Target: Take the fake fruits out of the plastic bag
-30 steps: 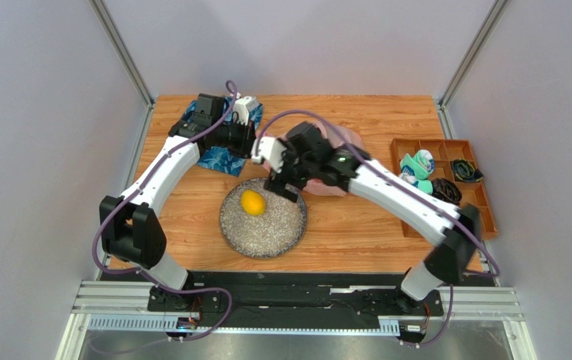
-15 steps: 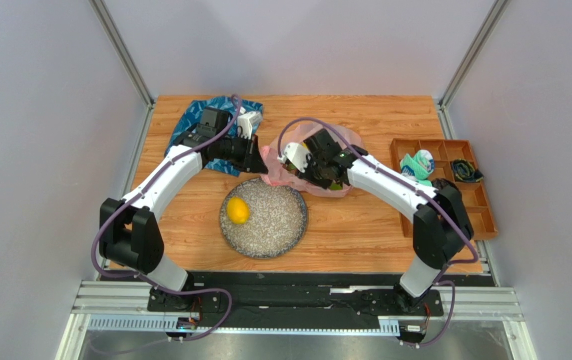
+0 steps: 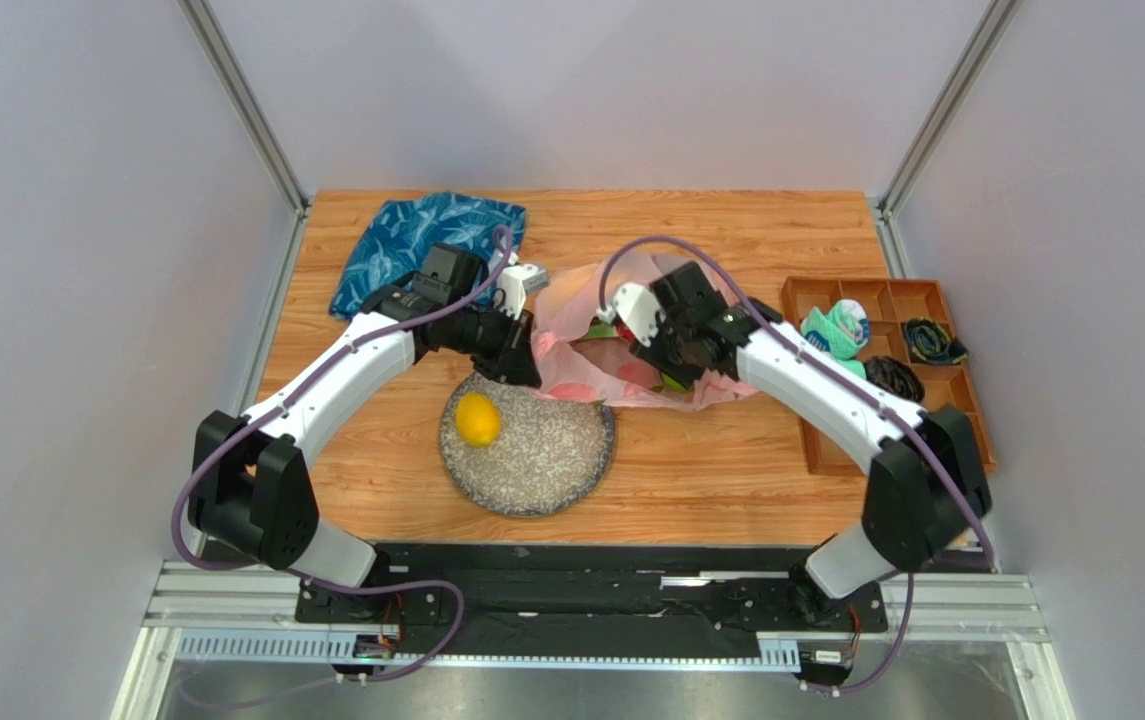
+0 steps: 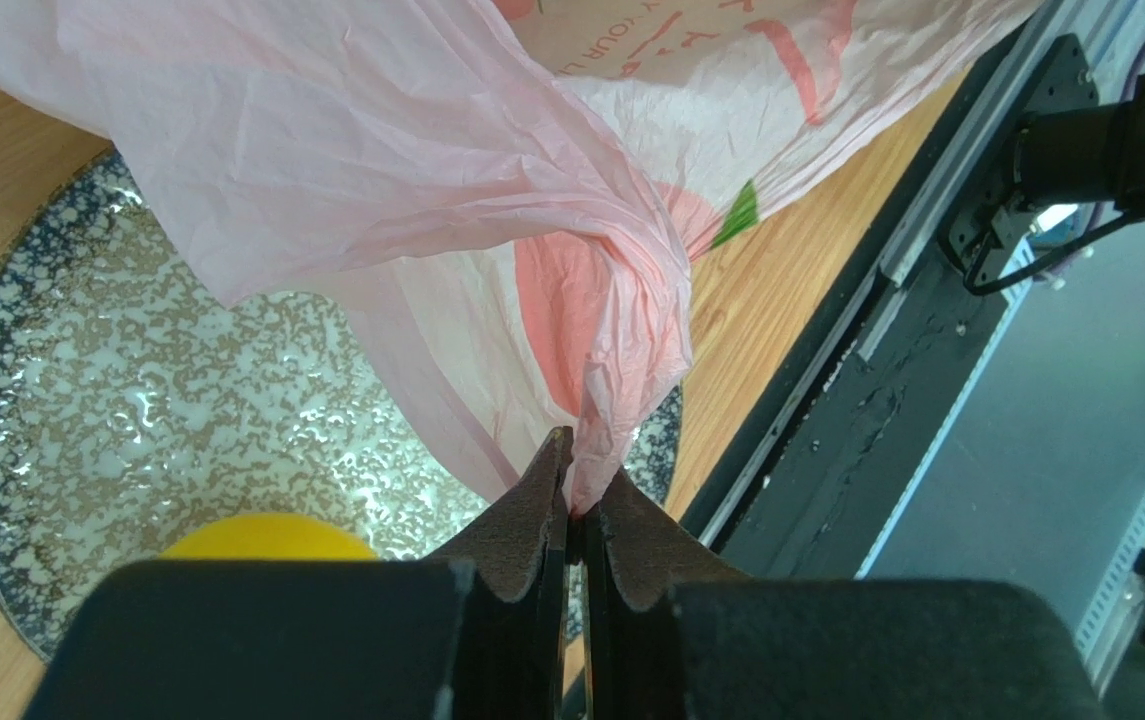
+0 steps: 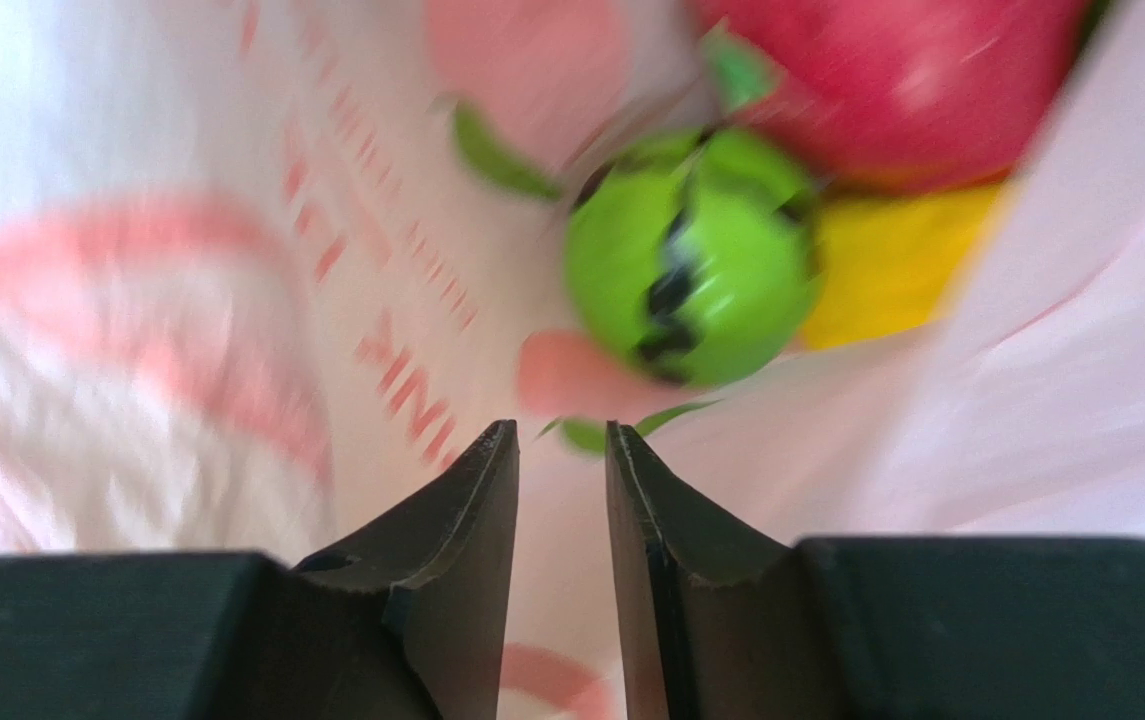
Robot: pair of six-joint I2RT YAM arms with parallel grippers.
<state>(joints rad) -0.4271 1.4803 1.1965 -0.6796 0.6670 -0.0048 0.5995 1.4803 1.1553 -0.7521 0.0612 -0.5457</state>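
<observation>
The pink plastic bag lies behind the speckled plate, its mouth pulled wide. My left gripper is shut on a bunched edge of the bag, lifted over the plate's far rim. My right gripper reaches into the bag; its jaws stand narrowly open with nothing between them. Just ahead of them sit a green striped melon, a red fruit and a yellow fruit. A yellow lemon rests on the plate's left side.
A blue leaf-patterned cloth lies at the back left. At the right edge stands a brown compartment tray holding teal-and-white bundles and black items. Both arms converge over the table's middle.
My right gripper left the plate, went into the bag and narrowed its jaws. The lemon rolled slightly left on the plate. My left gripper dragged the bag's edge toward the plate.
</observation>
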